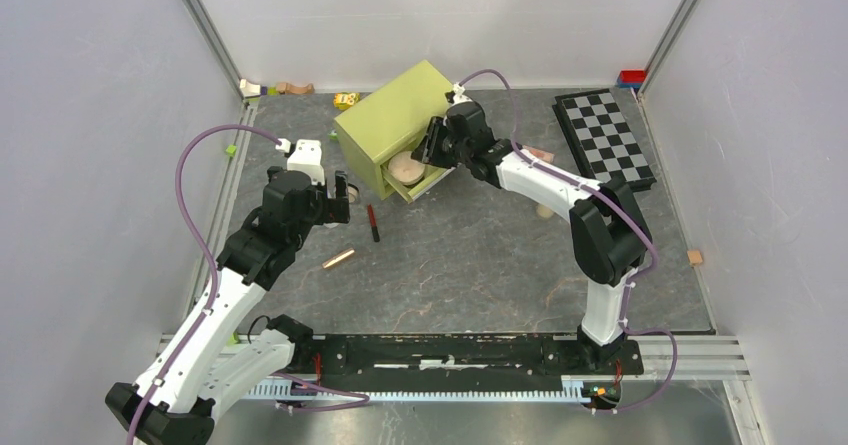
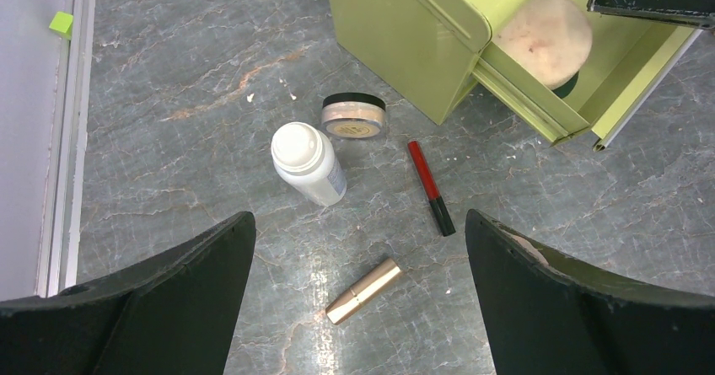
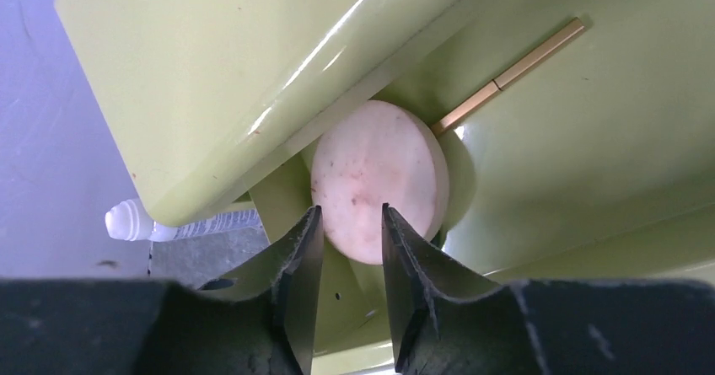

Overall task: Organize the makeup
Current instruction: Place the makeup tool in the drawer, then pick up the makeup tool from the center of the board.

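1. Grey marbled bench [image 1: 470,255] inside white walls carries a green box [image 1: 390,125] with its drawer [image 2: 531,97] pulled out.
2. Right end effector [image 3: 351,211] hangs over the drawer, jaws slightly parted and empty; a round tan compact [image 3: 377,177] lies inside, so that placing looks done.
3. Left end effector [image 2: 358,217], wide open, hovers above the white bottle [image 2: 308,163], red-black pencil [image 2: 430,186] and rose-gold tube [image 2: 364,290]; next calls for descending onto one.

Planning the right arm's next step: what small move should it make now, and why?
Probably lift the right gripper straight back out of the drawer. The round tan compact already lies inside it, and the jaws stand apart with nothing between them, so nothing is left to do there.
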### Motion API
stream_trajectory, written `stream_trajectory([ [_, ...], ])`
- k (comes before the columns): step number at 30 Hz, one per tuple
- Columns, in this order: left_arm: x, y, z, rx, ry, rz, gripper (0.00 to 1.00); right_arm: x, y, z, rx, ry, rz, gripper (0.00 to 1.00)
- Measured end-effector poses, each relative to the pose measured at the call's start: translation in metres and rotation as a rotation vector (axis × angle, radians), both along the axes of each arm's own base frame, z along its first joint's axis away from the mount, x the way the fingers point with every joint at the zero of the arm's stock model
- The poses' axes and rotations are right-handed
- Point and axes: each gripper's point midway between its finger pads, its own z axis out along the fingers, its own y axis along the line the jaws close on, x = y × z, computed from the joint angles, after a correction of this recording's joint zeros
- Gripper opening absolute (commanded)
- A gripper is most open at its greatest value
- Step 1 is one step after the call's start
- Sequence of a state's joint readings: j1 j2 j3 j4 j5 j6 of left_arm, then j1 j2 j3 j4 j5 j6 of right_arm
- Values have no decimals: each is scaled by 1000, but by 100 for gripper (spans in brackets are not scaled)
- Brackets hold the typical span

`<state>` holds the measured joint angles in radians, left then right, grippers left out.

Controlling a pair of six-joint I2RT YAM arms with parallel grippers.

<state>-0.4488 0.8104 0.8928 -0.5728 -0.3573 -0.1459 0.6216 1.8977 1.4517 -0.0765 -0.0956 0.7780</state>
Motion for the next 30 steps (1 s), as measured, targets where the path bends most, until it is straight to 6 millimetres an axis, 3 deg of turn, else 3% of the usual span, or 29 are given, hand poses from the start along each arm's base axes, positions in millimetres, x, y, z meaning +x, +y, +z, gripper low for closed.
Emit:
stream_trajectory([
  [8,0,0,0,0,0,0,100,3,-17,0,-89,-31,-32,40],
  [11,0,0,0,0,0,0,100,4,-29,18,-115,-80,-45,40],
  [16,0,0,0,0,0,0,100,9,-60,77,-162,-226,-81,42],
  [19,0,0,0,0,0,0,100,19,-102,111,-197,-302,-156,43],
  [21,0,0,0,0,0,0,100,31,-150,127,-225,-328,-246,43],
  [23,0,0,0,0,0,0,100,37,-197,131,-253,-329,-341,44],
  [26,0,0,0,0,0,0,100,34,-277,107,-318,-263,-498,44],
  [28,0,0,0,0,0,0,100,28,-314,80,-359,-193,-568,44],
  [30,0,0,0,0,1,0,100,19,-338,49,-391,-111,-603,44],
])
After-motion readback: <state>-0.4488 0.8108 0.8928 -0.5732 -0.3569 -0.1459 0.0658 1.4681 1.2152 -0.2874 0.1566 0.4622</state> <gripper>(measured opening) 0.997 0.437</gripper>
